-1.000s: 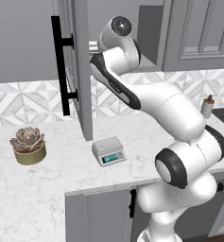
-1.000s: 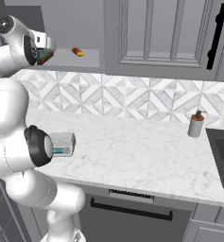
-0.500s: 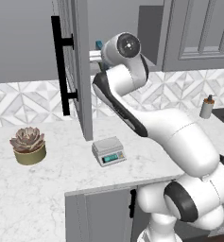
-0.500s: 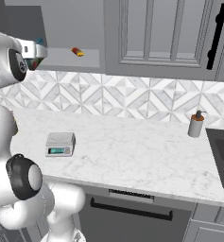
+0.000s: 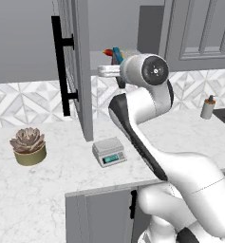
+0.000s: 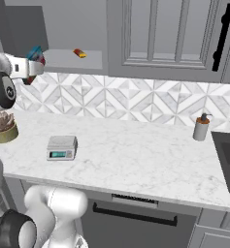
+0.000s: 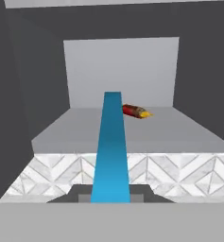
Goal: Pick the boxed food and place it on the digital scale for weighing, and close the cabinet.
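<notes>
White marble surface (image 5: pixel 47 190) runs under grey wall cabinets, with a patterned tile backsplash behind it. Using the digital scale (image 5: pixel 109 152) as landmark and working from near to far: one scale sits on the surface near the front edge, its top platform bare, teal display facing forward; in the right base view it shows as the digital scale (image 6: pixel 61 147) again. Left of the scale stands one potted succulent (image 5: pixel 28 145), well apart from it. Far right of the scale, near the backsplash, stands one soap dispenser (image 6: pixel 201 127), beside the sink edge.

Above and just behind the scale hangs the open door of the cabinet (image 5: pixel 76 66), swung out toward the room, with one long black bar handle (image 5: pixel 60 66) on its face. Higher still, above and behind the scale, the gripper (image 6: pixel 36 63) is level with the cabinet's open shelf (image 7: pixel 132 130). Its fingers pinch the boxed food (image 7: pixel 111 151), one blue box held edge-on in front of the shelf; the box also shows at the hand in the side views (image 5: pixel 117 53). On the shelf beyond the box lies one small red-and-yellow item (image 7: pixel 136 111), just right of the box's far end as the hand camera sees it.
</notes>
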